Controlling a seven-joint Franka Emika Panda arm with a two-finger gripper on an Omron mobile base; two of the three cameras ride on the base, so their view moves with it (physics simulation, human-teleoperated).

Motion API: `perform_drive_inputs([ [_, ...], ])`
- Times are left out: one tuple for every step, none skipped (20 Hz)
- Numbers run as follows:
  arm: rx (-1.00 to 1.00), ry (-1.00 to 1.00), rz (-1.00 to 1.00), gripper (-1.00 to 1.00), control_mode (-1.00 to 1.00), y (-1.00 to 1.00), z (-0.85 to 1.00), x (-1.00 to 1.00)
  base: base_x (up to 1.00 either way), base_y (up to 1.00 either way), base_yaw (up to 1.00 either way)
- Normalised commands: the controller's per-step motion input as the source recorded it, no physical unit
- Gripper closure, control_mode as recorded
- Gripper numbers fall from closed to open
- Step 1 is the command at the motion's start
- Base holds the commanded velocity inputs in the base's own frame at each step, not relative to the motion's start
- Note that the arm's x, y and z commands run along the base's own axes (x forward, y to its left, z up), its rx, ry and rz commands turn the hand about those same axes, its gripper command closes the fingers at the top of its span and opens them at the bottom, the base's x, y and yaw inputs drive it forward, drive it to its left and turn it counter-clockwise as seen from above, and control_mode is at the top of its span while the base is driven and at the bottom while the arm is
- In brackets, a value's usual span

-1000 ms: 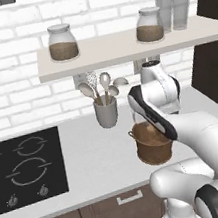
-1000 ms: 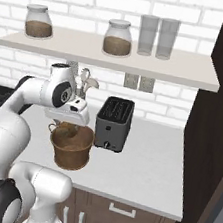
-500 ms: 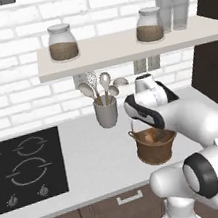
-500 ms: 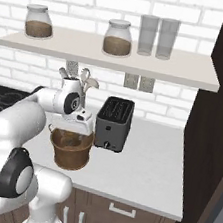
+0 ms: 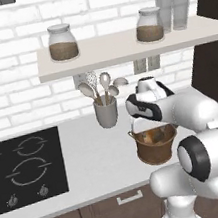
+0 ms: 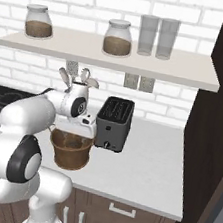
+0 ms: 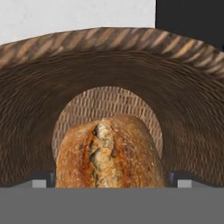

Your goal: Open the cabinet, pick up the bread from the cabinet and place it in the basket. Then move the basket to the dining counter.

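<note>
The brown woven basket [image 5: 156, 151] [image 6: 69, 155] stands on the pale worktop, just left of the toaster. The bread [image 7: 109, 153], a golden-brown bun with a cracked top, is held above the basket's floor; a bit of it shows over the rim [image 5: 147, 136]. My gripper [image 7: 111, 179] holds the bun at the basket's mouth, one fingertip against each side. Seen from the base, the hand [image 5: 145, 125] [image 6: 75, 128] dips toward the rim. A tall dark cabinet [image 6: 217, 124] stands at the right. The dining counter is out of view.
A black toaster [image 6: 112, 124] stands right beside the basket. Behind it is a grey utensil cup [image 5: 106, 112], and a black hob [image 5: 25, 169] is set in the worktop at the left. A shelf [image 5: 120, 48] above carries jars and glasses.
The arm has folded and the hand has come down a little from just above the basket to its mouth. The jaws have stayed wide. The basket has not moved.
</note>
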Motion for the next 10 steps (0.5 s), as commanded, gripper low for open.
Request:
perform_drive_inputs([
  [0.02,0.00,0.02,-1.00,-1.00,0.00,-0.05,0.00,0.00,0.00,0.00],
  [0.01,0.00,0.01,-1.00,-1.00,0.00,-0.01,0.00,0.00,0.00,0.00],
  [0.01,-0.01,0.01,-1.00,-1.00,0.00,0.00,0.00,0.00,0.00,0.00],
  [0.01,-0.02,0.01,-1.00,-1.00,0.00,0.00,0.00,0.00,0.00,0.00],
  [0.00,-0.02,0.01,-1.00,-1.00,0.00,0.00,0.00,0.00,0.00,0.00],
  [0.00,-0.03,0.00,-1.00,-1.00,0.00,0.00,0.00,0.00,0.00,0.00],
  [0.00,-0.05,0.00,-1.00,-1.00,0.00,0.00,0.00,0.00,0.00,0.00],
  [0.00,-0.05,0.00,-1.00,-1.00,0.00,0.00,0.00,0.00,0.00,0.00],
  [0.00,-0.02,0.00,-1.00,-1.00,0.00,0.00,0.00,0.00,0.00,0.00],
  [0.00,-0.01,0.00,-1.00,-1.00,0.00,0.02,0.00,0.00,0.00,0.00],
])
